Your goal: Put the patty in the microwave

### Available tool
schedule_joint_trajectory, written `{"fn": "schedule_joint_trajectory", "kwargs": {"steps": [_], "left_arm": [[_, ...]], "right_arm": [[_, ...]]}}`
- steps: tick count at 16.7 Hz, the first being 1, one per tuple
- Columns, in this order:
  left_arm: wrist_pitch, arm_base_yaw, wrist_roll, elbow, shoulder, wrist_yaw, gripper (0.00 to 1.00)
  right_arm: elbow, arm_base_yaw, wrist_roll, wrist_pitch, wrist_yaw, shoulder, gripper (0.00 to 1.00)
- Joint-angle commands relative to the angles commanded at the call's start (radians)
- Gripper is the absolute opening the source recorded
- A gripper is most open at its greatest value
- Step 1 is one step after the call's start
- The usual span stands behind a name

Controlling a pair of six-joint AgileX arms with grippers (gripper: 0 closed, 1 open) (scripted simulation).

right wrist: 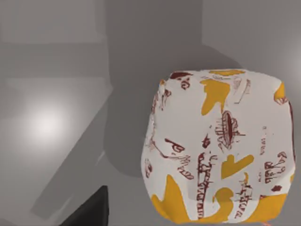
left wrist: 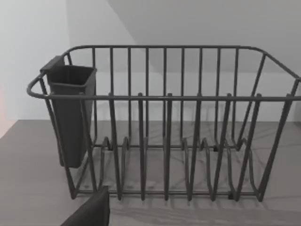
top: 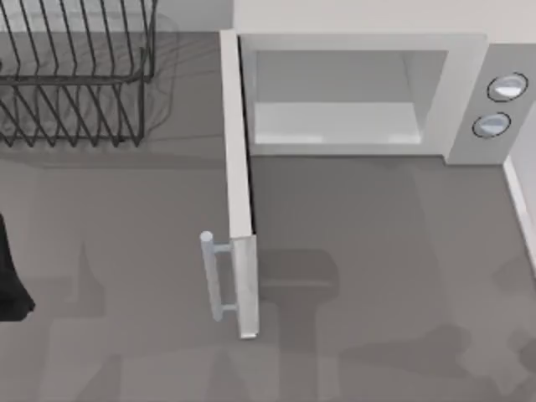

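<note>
The microwave [top: 360, 92] stands at the back of the grey surface [top: 377, 251], a bit right of the middle. Its door [top: 239, 193] is swung wide open toward the front, with the bar handle [top: 211, 276] on its left side. The pale space inside looks empty, so the patty is not in yet.

In the right wrist view the patty [right wrist: 216, 146] sits very close to the camera, white with yellow blobs and dark red marks. It looks like the right arm is not carrying it yet, but I cannot tell how wide the right pincer is. I think the step now is reaching for the patty to grasp it.

The later move to the microwave needs a path in from the front, right of the door edge, and low enough to pass under the top of the opening.

The left arm [top: 12, 276] waits at the left edge, facing the dish rack [left wrist: 164, 127]. I cannot tell its pincer state either
</note>
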Motion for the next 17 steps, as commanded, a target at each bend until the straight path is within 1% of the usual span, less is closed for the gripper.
{"fn": "schedule_joint_trajectory", "kwargs": {"steps": [3, 9, 11, 17], "left_arm": [[0.000, 0.000, 0.000, 0.000, 0.000, 0.000, 1.00], [0.000, 0.000, 0.000, 0.000, 0.000, 0.000, 1.00], [0.000, 0.000, 0.000, 0.000, 0.000, 0.000, 1.00], [0.000, 0.000, 0.000, 0.000, 0.000, 0.000, 1.00]], "right_arm": [[0.038, -0.001, -0.030, -0.041, -0.001, 0.057, 1.00], [0.025, 0.001, -0.028, -0.022, -0.001, 0.064, 1.00], [-0.005, 0.002, -0.027, 0.033, -0.001, 0.092, 1.00], [-0.140, 0.003, -0.023, 0.318, -0.002, 0.231, 1.00]]}}
